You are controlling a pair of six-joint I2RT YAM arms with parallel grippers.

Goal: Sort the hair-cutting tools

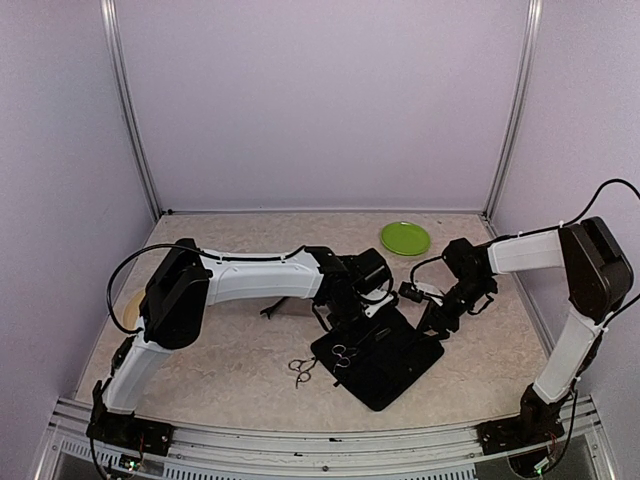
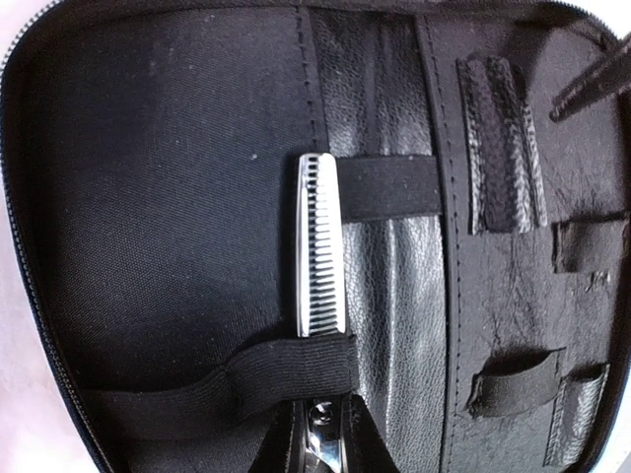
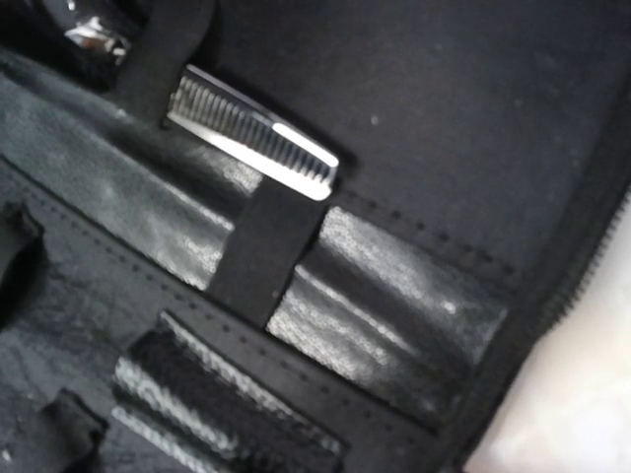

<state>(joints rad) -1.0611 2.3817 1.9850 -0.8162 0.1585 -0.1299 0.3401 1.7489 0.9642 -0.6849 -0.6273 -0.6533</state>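
Left wrist: toothed scissors in black case

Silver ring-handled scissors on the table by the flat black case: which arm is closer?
Left. The left gripper hangs beyond the scissors, over the case; the right gripper is at the case's right edge.

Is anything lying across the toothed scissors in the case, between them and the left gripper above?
Yes: a black elastic strap crosses over the scissors at the base of the toothed blade, holding them against the case lining. The blade itself lies uncovered.
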